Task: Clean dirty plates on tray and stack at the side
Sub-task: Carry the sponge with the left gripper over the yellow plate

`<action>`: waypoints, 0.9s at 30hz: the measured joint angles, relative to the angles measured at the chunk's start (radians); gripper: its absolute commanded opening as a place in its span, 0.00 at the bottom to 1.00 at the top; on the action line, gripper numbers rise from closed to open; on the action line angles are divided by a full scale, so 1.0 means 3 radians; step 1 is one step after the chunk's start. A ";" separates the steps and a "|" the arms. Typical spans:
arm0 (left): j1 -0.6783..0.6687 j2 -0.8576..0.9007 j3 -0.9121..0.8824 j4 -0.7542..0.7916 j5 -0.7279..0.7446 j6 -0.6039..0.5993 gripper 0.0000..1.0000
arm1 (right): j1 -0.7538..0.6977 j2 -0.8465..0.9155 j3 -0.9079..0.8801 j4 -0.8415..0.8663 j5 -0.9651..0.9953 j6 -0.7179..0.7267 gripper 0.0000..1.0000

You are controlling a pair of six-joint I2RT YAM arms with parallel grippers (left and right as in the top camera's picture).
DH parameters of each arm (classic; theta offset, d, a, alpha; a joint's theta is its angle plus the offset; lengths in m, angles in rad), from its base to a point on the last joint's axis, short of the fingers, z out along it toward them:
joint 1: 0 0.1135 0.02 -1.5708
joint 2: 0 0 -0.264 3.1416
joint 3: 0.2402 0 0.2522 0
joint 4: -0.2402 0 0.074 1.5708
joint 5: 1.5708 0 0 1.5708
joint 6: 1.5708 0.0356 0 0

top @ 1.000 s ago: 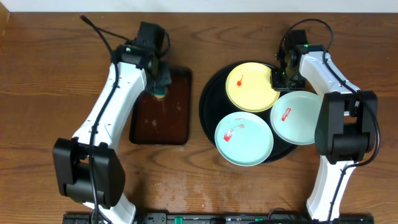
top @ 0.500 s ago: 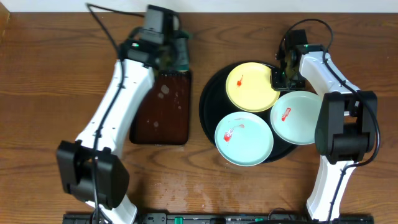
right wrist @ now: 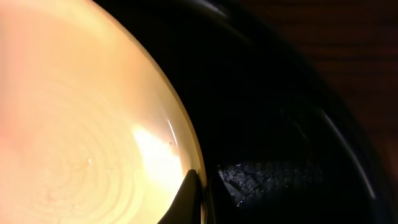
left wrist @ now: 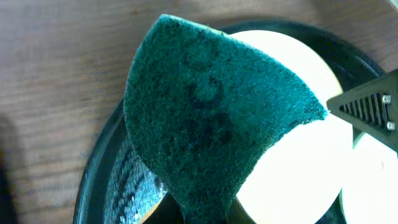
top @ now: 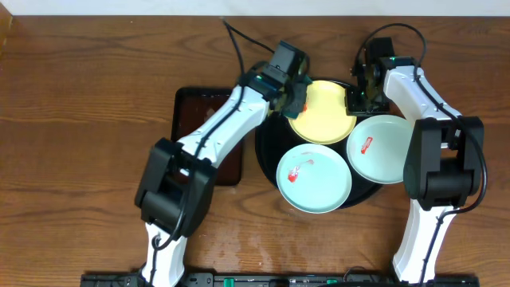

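The pale yellow plate (top: 327, 115) lies at the back of the round black tray (top: 265, 135). My right gripper (top: 355, 96) is shut on its right rim; in the right wrist view a dark finger (right wrist: 186, 196) pinches the yellow plate's (right wrist: 81, 124) edge. My left gripper (top: 296, 94) is shut on a dark green scouring pad (left wrist: 211, 118), which hangs over the left part of the yellow plate (left wrist: 292, 162). Two mint plates (top: 313, 177) (top: 381, 149) with red smears lie at the tray's front and right.
A dark-brown rectangular tray (top: 199, 119) sits left of the black tray, partly under my left arm. Bare wood tabletop (top: 72, 119) lies to the far left and along the front. The right gripper's (left wrist: 367, 109) black body shows in the left wrist view.
My left arm has swung right from the brown tray to the yellow plate, carrying the green pad. The right gripper has closed fully on the yellow plate's rim.
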 measured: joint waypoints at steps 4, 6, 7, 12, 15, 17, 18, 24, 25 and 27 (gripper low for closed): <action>-0.0003 -0.0004 0.0004 0.0102 -0.0065 0.0102 0.07 | 0.0001 0.0000 0.0000 0.0001 -0.0052 -0.0062 0.01; -0.0003 -0.0004 0.0004 0.0100 -0.0098 0.0135 0.08 | 0.0003 0.0000 0.0000 0.0000 -0.0064 -0.0080 0.01; -0.0003 -0.0004 0.0004 0.0109 -0.0120 0.0146 0.08 | 0.0003 0.0000 0.0000 0.0001 -0.0070 -0.0086 0.01; -0.0003 0.0032 0.0005 0.0281 -0.0146 0.0163 0.08 | 0.0057 0.0000 0.0000 0.0005 -0.0080 -0.0099 0.01; -0.0003 0.0141 0.0006 0.0432 -0.0149 0.0170 0.08 | 0.0092 0.0000 0.0000 0.0005 -0.0093 -0.0099 0.01; -0.0003 0.0237 0.0006 0.0495 -0.0149 0.0173 0.07 | 0.0104 0.0000 0.0000 0.0005 -0.0098 -0.0100 0.01; -0.0004 0.0289 0.0006 0.0510 -0.0149 0.0173 0.07 | 0.0106 0.0000 0.0000 0.0004 -0.0099 -0.0100 0.01; -0.0013 0.0497 0.0006 0.0735 -0.0163 0.0173 0.07 | 0.0106 0.0000 0.0000 0.0004 -0.0108 -0.0109 0.01; -0.0013 0.0500 0.0006 0.0752 -0.0164 0.0173 0.07 | 0.0106 0.0000 0.0000 0.0004 -0.0109 -0.0111 0.01; -0.0014 0.0498 0.0008 0.0752 -0.0175 0.0172 0.08 | 0.0106 0.0000 0.0000 0.0004 -0.0109 -0.0111 0.01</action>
